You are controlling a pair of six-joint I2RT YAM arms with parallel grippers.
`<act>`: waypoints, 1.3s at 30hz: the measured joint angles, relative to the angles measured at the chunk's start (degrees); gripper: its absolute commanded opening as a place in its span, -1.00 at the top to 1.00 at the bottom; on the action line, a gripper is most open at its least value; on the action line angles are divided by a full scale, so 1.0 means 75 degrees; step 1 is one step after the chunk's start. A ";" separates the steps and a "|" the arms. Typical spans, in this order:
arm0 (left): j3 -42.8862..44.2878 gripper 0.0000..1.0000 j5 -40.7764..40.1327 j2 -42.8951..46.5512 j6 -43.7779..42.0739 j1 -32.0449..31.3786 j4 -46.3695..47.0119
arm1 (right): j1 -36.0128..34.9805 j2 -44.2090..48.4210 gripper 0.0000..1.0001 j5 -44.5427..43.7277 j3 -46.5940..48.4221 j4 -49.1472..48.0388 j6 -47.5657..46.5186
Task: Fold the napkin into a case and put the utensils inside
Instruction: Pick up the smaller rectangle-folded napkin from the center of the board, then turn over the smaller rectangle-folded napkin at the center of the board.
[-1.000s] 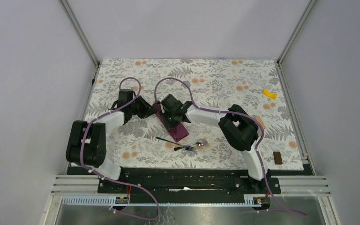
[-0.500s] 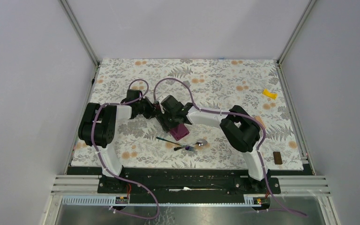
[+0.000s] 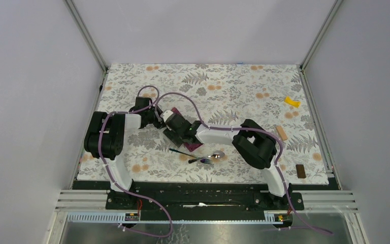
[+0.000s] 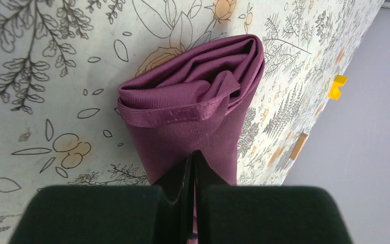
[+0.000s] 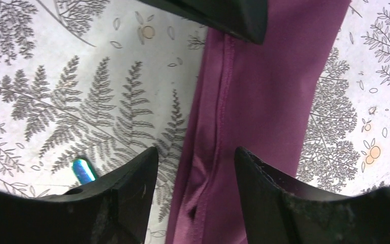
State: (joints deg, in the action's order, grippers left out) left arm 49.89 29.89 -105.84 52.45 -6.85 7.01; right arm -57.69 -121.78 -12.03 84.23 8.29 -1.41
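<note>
Left wrist view: the napkin (image 4: 193,101), folded into a narrow packet, is laid on the tablecloth (image 4: 40,61) with its long axis running straight away from the left gripper (image 4: 192,168), whose fingers are pinched shut partway along it. The right gripper (image 5: 197,155) is held open astride its hem; the utensils (image 3: 203,159) are seen just beside.

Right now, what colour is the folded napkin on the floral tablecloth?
The napkin is a plain dark purple-magenta, with no pattern; the left wrist view shows it best.

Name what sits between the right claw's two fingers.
The purple napkin, its hemmed edge running through the gap; the right claw is open around it. Right wrist view shows it.
</note>
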 measured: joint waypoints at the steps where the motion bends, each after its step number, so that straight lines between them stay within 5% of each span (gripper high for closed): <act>1: 0.0000 0.96 0.0003 0.0003 0.0000 0.0012 -0.0003 | -0.0099 -0.0009 -0.21 -0.0137 -0.0003 -0.0070 -0.0026; 13: 0.0047 0.88 0.0023 0.0023 -0.0076 0.0096 -0.0166 | -0.0361 -0.0332 1.00 -0.1326 0.0160 -0.0361 0.0079; 21: 0.0481 0.39 -0.0099 0.0300 -0.0659 0.0169 -0.1241 | -0.0256 -0.0312 1.00 -0.1204 0.0143 -0.0475 0.0358; 27: 0.1134 0.17 -0.0219 0.1259 -0.1262 0.0452 -0.2273 | 0.0143 0.0073 1.00 -0.0061 -0.0079 -0.0469 0.0933; 33: 0.1708 0.14 -0.0425 0.2716 -0.1821 0.0883 -0.2873 | 0.1262 0.0813 1.00 0.2532 -0.0621 -0.1122 0.2669; 39: 0.1705 0.14 -0.0440 0.3162 -0.2025 0.1105 -0.3159 | 0.2879 0.0968 1.00 0.5158 -0.2203 -0.3923 0.5572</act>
State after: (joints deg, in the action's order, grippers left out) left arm 62.67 26.59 -82.13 37.26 1.43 -16.69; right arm -36.10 -114.52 26.65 67.70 -21.12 40.38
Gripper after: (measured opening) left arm 0.431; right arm 0.026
